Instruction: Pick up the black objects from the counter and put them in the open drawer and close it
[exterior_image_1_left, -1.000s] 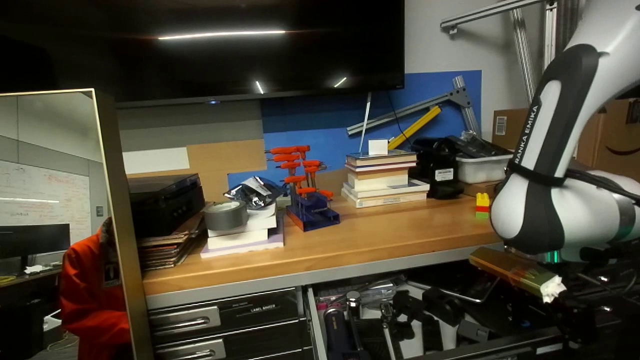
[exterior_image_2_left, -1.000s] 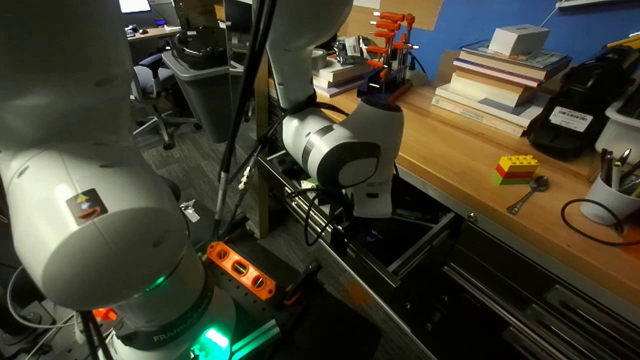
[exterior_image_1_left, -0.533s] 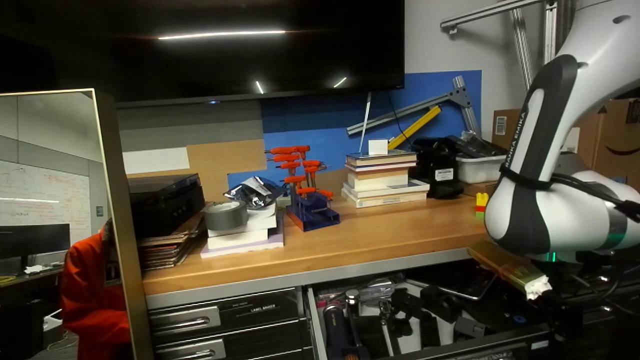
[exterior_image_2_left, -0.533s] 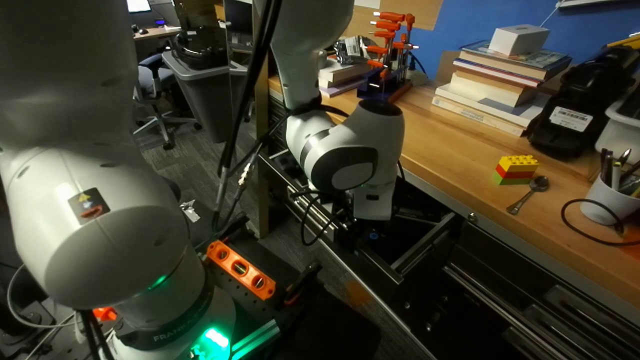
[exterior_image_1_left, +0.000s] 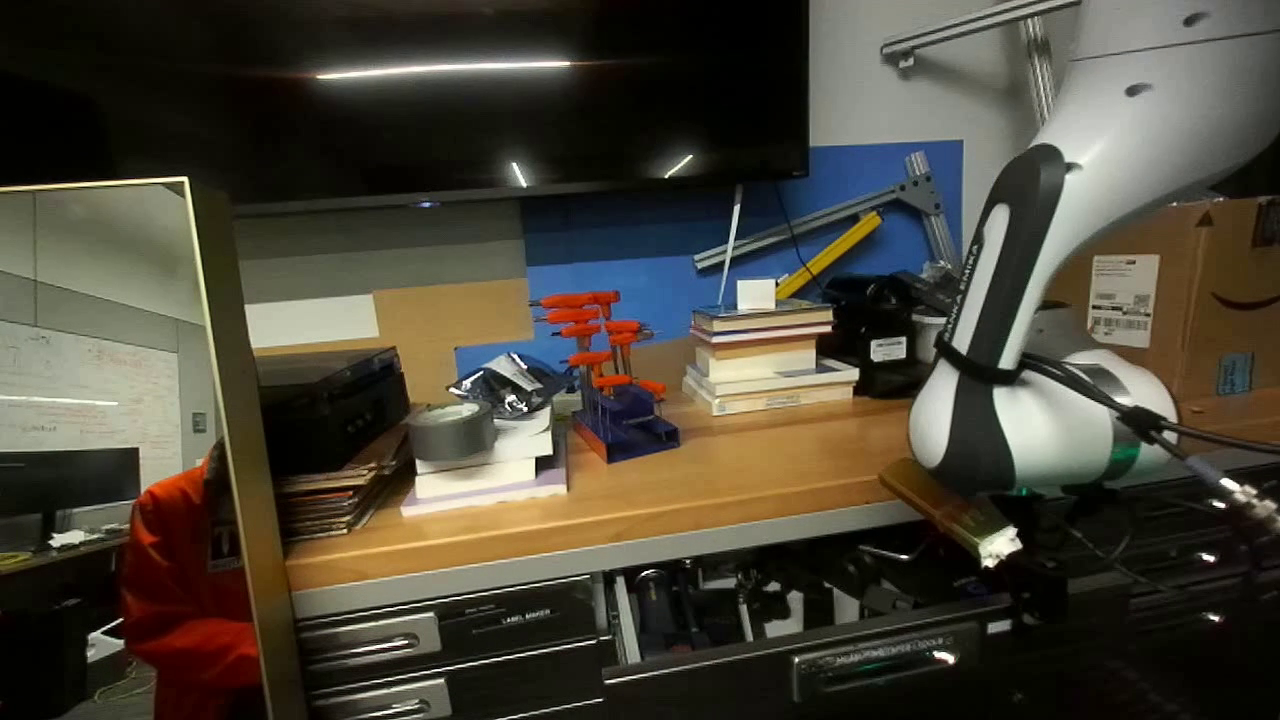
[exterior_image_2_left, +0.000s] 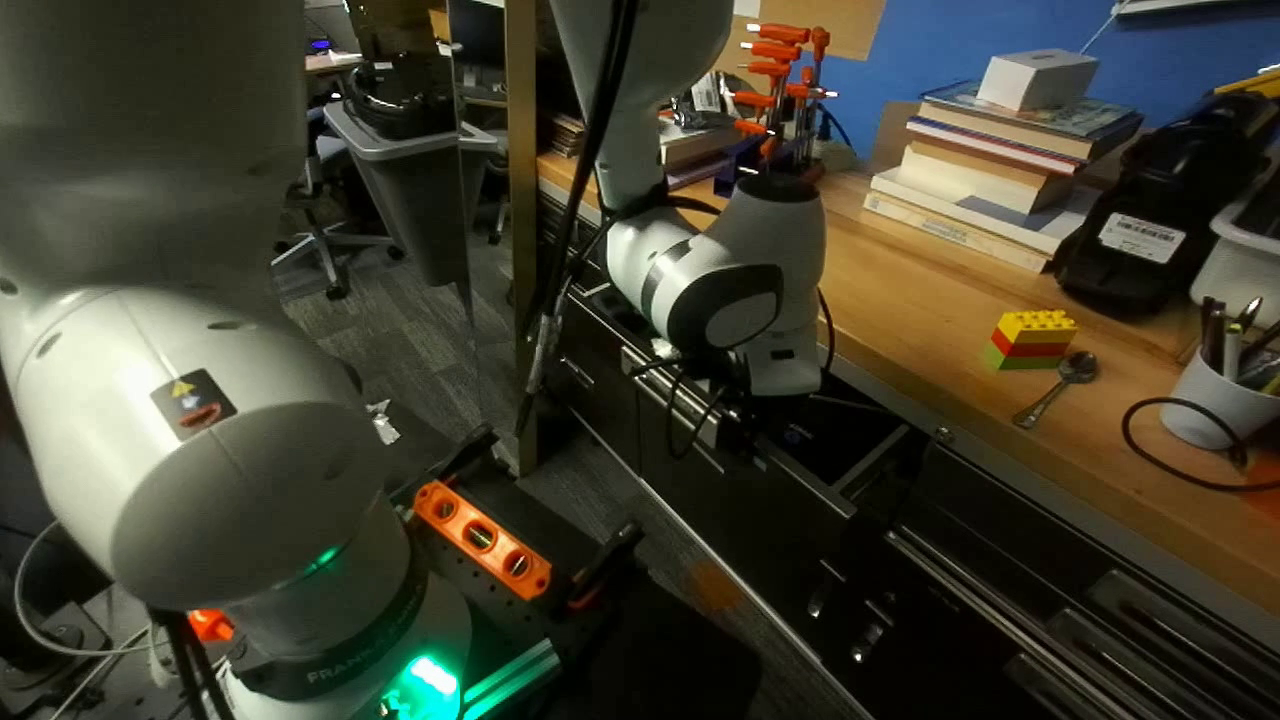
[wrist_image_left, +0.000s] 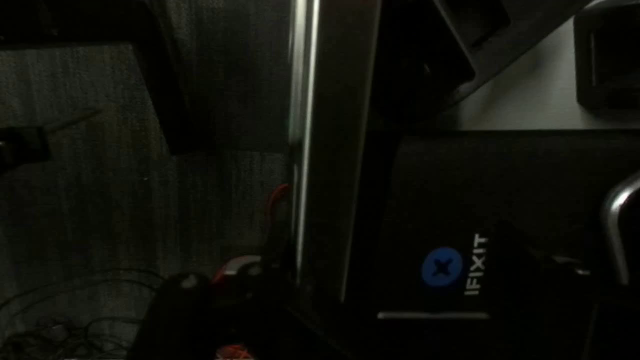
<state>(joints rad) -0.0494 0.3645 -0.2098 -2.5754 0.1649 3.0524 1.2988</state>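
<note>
The wide dark drawer is partly pulled out below the wooden counter. Several dark items lie inside it, partly hidden by its front panel; which of them are the black objects I cannot tell. No small black lumps show on the counter. At the right end of the drawer front is my gripper, also low beside the drawer in an exterior view. In the wrist view the drawer's front rim runs between dark, wide-set fingers, barely visible, with no grip seen.
A black case with IFIXIT lettering lies in the drawer. On the counter stand a book stack, a black device, a red-handled tool rack, toy bricks, a spoon and a pen cup.
The drawer has slid inward towards the workbench, showing less of its contents. My arm and gripper have moved with it, leftward in the view facing the counter.
</note>
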